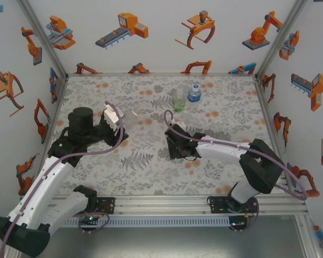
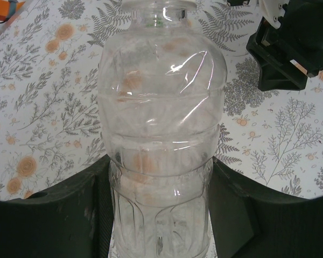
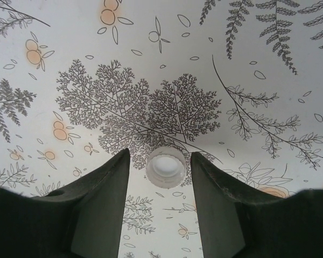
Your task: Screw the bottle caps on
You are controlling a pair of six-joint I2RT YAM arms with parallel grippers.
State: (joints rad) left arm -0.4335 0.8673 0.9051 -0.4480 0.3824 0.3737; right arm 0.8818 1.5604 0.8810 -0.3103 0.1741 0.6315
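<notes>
Right pincer [image 3: 160,156] points down at the table [image 3: 269,80], its jaws parted slightly wider than the white cap [image 3: 166,167] that lies between them, seemingly open side up and not yet gripped. The step in hand looks like picking up a cap. Next, the jaws must close squarely on its rim and lift. Further on, the left pincer [image 2: 160,164] is clamped on the lower body of the plain bottle [image 2: 161,97], whose mouth is cut off at the frame's edge. At the back stand the green-label bottle [image 1: 178,100] and the blue-label bottle [image 1: 194,93]; they are too small to tell whether they are capped.
</notes>
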